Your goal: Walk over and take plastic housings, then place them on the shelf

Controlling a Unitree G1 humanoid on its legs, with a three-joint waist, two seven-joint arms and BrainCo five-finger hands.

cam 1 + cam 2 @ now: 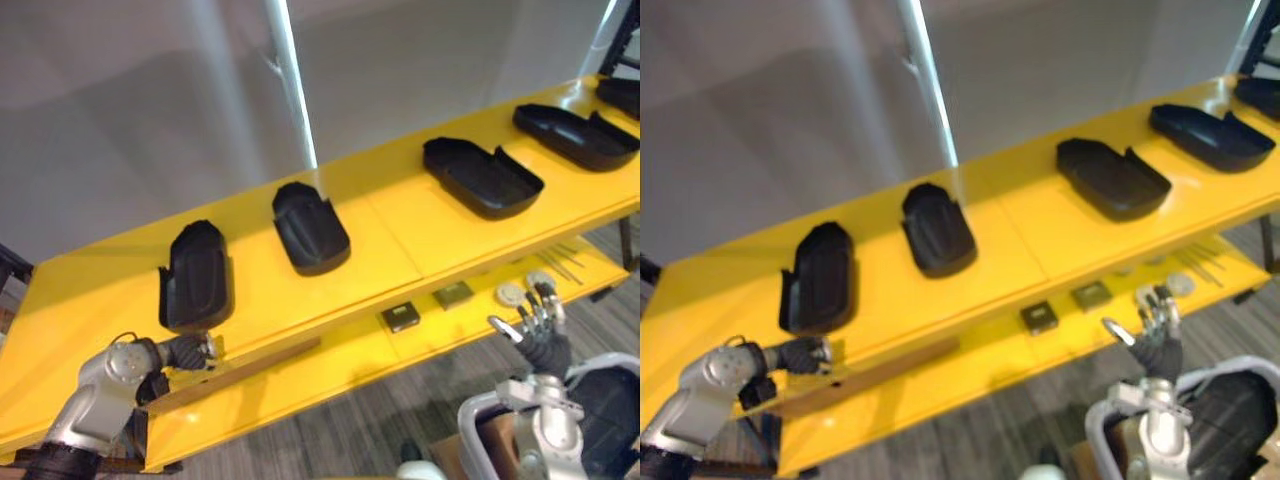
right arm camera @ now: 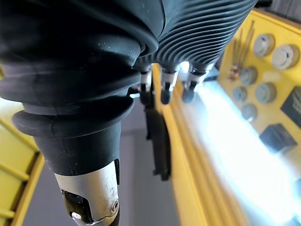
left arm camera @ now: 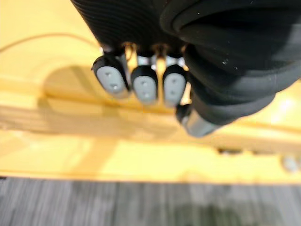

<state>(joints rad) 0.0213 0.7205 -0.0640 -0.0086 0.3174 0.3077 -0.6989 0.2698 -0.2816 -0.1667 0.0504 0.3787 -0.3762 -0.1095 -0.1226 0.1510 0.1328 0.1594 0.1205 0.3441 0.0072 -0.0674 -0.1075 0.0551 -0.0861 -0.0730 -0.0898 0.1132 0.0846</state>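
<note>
Here, left hand (image 1: pixel 192 351) curled empty just beside nearest housing (image 1: pixel 197 277), right hand (image 1: pixel 540 320) splayed, well apart.

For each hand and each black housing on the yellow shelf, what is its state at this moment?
Left hand: fingers curled, holding nothing, at the front edge of the upper shelf.
Right hand: fingers straight, empty.
Leftmost housing: lying on the upper shelf, not held.
Second housing: lying there, not held.
Third housing: lying hollow side up, not held.
Fourth housing: lying hollow side up, not held.
</note>
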